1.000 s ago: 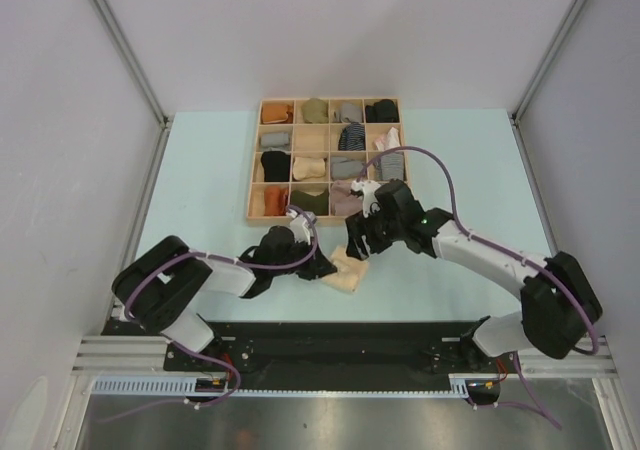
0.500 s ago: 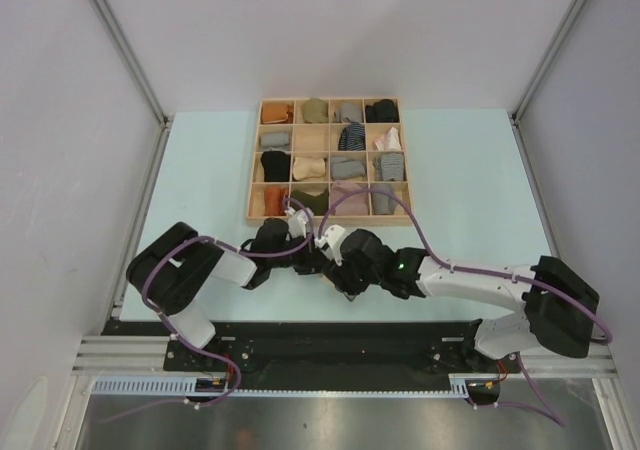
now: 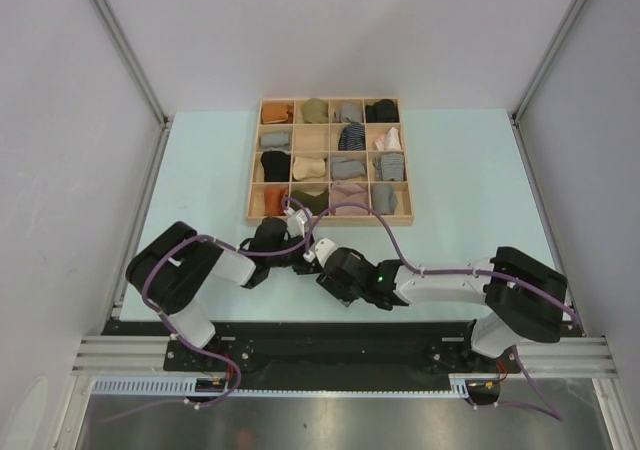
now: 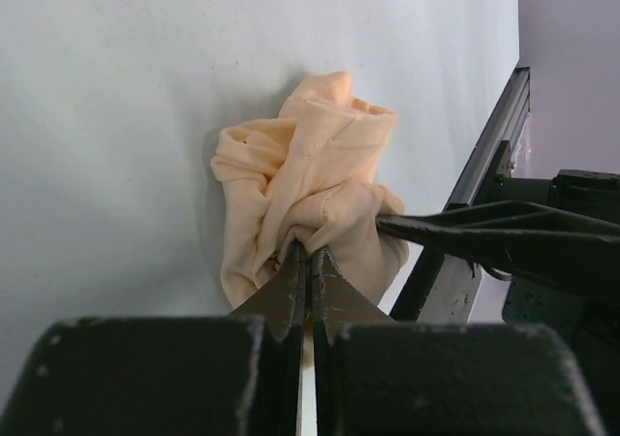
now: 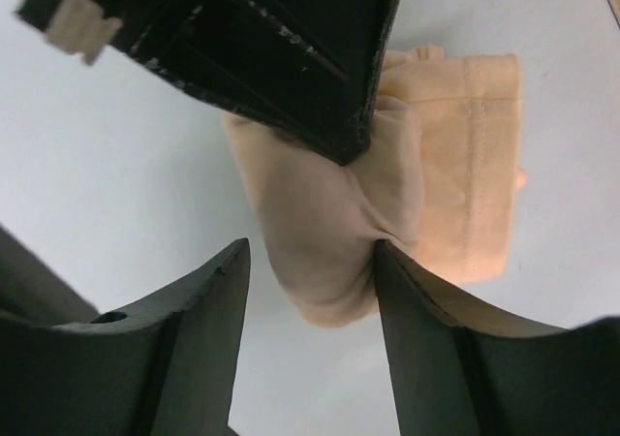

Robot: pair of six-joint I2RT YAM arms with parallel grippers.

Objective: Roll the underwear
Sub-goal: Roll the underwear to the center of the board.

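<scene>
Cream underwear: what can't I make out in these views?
- Top external: the cream underwear lies hidden under the right gripper.
- Left wrist: its near edge is behind the left gripper.
- Right wrist: the left gripper covers its upper left part.

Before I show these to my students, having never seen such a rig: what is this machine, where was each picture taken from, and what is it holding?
Two robot arms are bolted at the near edge of a table. One picture looks down from above; the other two come from a camera on each wrist. At the back sits a wooden tray of rolled cloth bundles. The left tool is shut, pinching the bunched cream underwear. The right tool stands open around the same garment, one finger touching it.
</scene>
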